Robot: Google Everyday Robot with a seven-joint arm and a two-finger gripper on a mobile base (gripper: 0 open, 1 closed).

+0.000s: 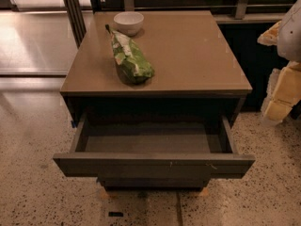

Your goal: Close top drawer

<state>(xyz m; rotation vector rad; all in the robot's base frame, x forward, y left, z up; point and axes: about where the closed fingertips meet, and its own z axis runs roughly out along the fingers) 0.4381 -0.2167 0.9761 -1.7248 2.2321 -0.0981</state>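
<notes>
The top drawer (pixel 154 165) is pulled far out of the low cabinet toward the camera. Its long dark grey-brown front has small white scuffs at centre and right, and its shallow grey box (pixel 150 143) holds nothing I can see. A narrower drawer front (pixel 153 182) shows just below it. My gripper (pixel 281 95), a pale yellow and white shape, hangs at the right edge of the view. It is to the right of the cabinet, apart from the drawer and above the floor.
On the brown cabinet top (pixel 197 55) lie a green snack bag (pixel 131 59) and a white bowl (pixel 128 22) at the back left. Speckled floor (pixel 33 140) surrounds the cabinet. A dark counter (pixel 254 46) stands at the back right and metal posts (pixel 73 8) at the back left.
</notes>
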